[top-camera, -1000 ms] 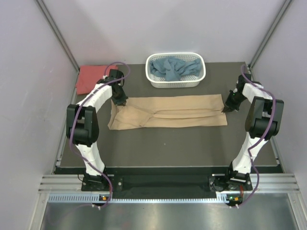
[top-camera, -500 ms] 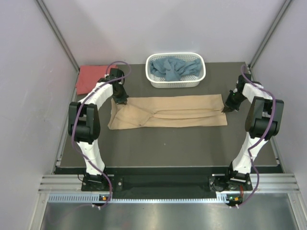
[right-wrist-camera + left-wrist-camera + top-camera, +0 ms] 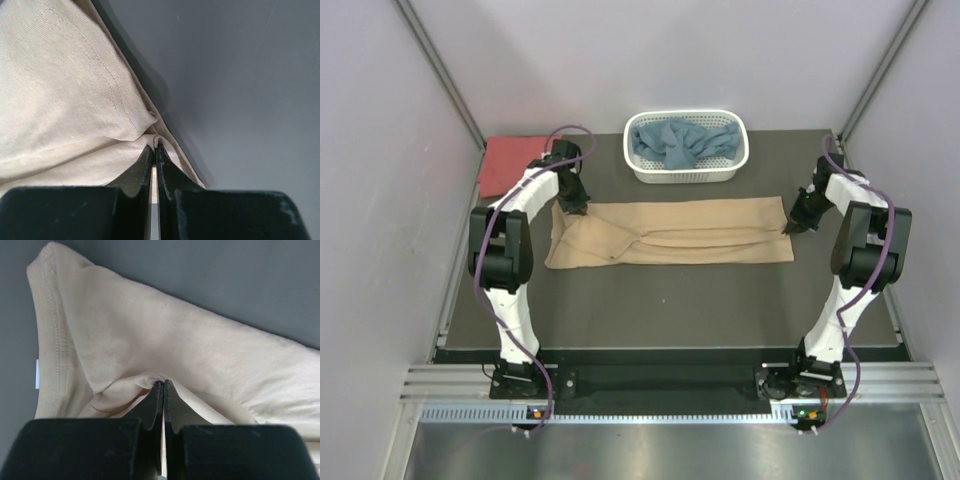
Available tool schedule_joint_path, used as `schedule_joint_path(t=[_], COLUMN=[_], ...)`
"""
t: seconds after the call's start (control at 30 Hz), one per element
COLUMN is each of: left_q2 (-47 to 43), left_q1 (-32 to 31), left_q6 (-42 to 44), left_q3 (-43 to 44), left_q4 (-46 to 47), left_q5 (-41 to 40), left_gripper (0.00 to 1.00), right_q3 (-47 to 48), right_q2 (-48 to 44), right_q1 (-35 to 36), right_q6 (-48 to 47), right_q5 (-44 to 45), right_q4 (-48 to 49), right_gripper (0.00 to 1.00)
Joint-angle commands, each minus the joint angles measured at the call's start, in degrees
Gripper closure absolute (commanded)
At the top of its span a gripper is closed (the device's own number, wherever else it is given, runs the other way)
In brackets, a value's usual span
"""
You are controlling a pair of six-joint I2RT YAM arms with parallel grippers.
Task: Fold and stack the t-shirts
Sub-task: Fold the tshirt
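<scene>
The tan t-shirt (image 3: 670,232) lies as a long folded band across the middle of the dark table. My left gripper (image 3: 574,208) is shut on a pinch of cloth at the band's far left corner; the tan t-shirt (image 3: 165,335) bunches at the left gripper (image 3: 163,384). My right gripper (image 3: 794,226) is shut on the middle of the band's right edge, where the tan t-shirt (image 3: 60,100) puckers at the right gripper (image 3: 155,146). A coral-red t-shirt (image 3: 510,162) lies folded at the back left. The dusty blue t-shirt (image 3: 680,142) is crumpled in the basket.
A white lattice basket (image 3: 686,172) stands at the back middle of the table (image 3: 670,300). Pale booth walls close in on both sides and behind. The arms' bases sit at the near edge.
The left arm's elbow has swung slightly right and the left gripper edged a little rightward and back with the cloth corner. The right arm and the shirt's right end have not moved.
</scene>
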Motion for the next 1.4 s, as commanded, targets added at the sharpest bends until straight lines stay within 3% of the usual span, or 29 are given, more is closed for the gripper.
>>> schedule_joint_path(t=[0.0,0.83,0.93,0.97,1.07,1.1,1.13,1.2,1.37], left_q2=[2.0,1.1,0.0,-0.5,-4.1,-5.2,-7.6,-9.8,-18.7], left_q1=[0.4,0.8,0.8,0.8,0.8,0.8,0.8,0.8,0.6], left_q6=[1.4,1.6,2.1,2.5,2.6,2.6,2.7,3.0,3.2], left_q3=[3.5,1.2,0.2,-0.1,-0.7,-0.8,-1.0,-0.9,-3.2], left_q4=[-0.6,-1.0,0.0,0.3,0.9,0.9,0.8,-0.1,-3.4], left_q5=[0.3,-2.5,-2.1,-1.9,-1.5,-1.6,-1.6,-1.4,0.4], left_gripper=[1.0,1.0,1.0,0.95,0.72,0.59,0.54,0.46,0.44], right_q3=[1.0,1.6,2.2,2.7,5.5,6.0,6.6,6.4,-1.1], right_q2=[-1.2,1.0,1.2,1.1,-0.6,-1.5,-3.8,-6.3,-14.8], right_q1=[0.4,0.2,0.0,0.0,-0.1,-0.1,0.1,0.9,10.2], right_q6=[0.0,1.7,1.1,0.7,-0.8,-0.9,-1.6,-2.1,-2.1], right_q5=[0.4,1.7,2.6,2.8,5.7,6.4,6.6,7.0,6.3], right_q4=[1.3,2.8,3.2,3.1,0.4,-0.1,-0.8,-2.4,-1.5], right_gripper=[1.0,0.97,0.82,0.73,0.59,0.57,0.56,0.54,0.52])
